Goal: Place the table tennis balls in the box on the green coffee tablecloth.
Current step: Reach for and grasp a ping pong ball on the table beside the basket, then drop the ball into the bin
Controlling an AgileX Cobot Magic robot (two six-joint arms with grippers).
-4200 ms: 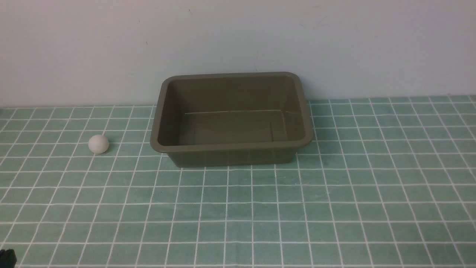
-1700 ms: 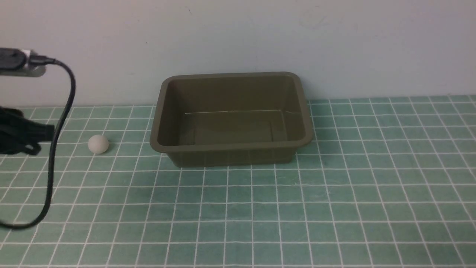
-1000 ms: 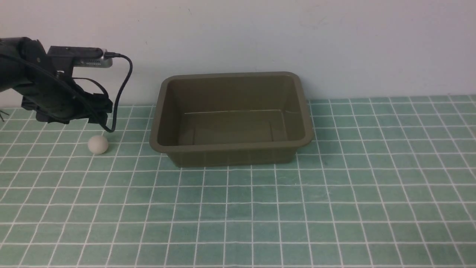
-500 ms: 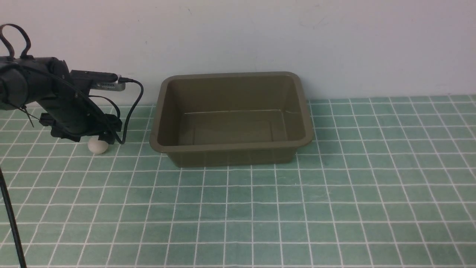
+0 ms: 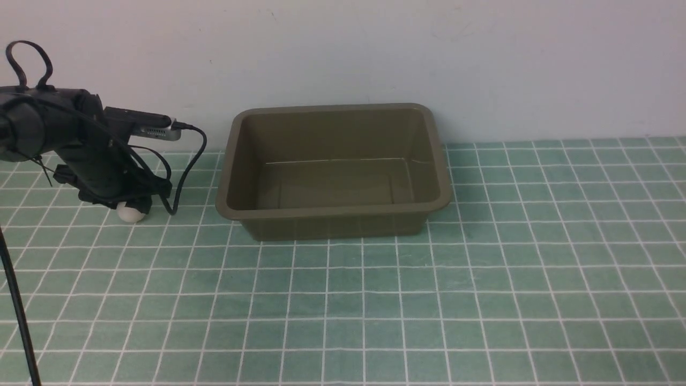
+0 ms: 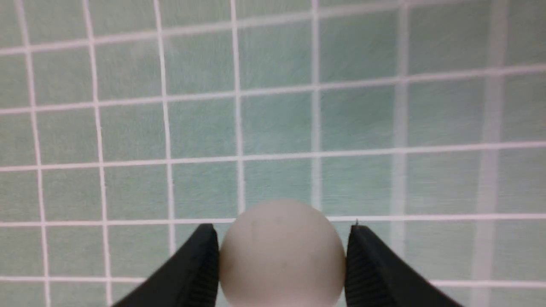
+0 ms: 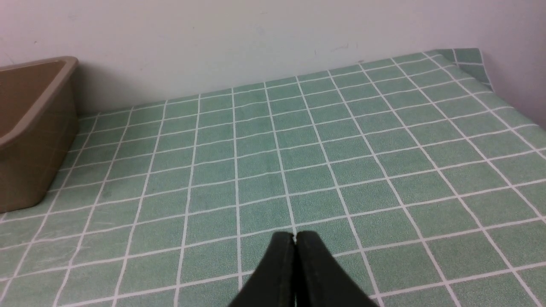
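Black fingers of the left gripper (image 6: pixel 282 258) stand on opposite sides of a matte white table tennis ball (image 6: pixel 281 256), pinching it, with both fingertips against its surface. In the front view, the ball sits at the left of the frame, down at the level of the cloth and partly covered by the gripper. It is outside the box.

The left arm (image 5: pixel 35 126) enters from the left edge. A wrist camera (image 5: pixel 153 128) is mounted above the gripper, with a black cable (image 5: pixel 201 147) curving down from its end. A second dark cable (image 5: pixel 19 305) runs down the lower left of the frame.

The olive-brown rectangular plastic tub (image 5: pixel 332 212) stands upright at upper centre, apart from the gripper; its corners are rounded and its rim is rolled. Pale teal-green tablecloth (image 5: pixel 343 300) with thin white grid lines spans the frame beneath it. A plain pale wall (image 5: pixel 536 64) fills the top.

In the right wrist view, the right gripper (image 7: pixel 295 241) has its dark fingertips pressed together above the cloth.
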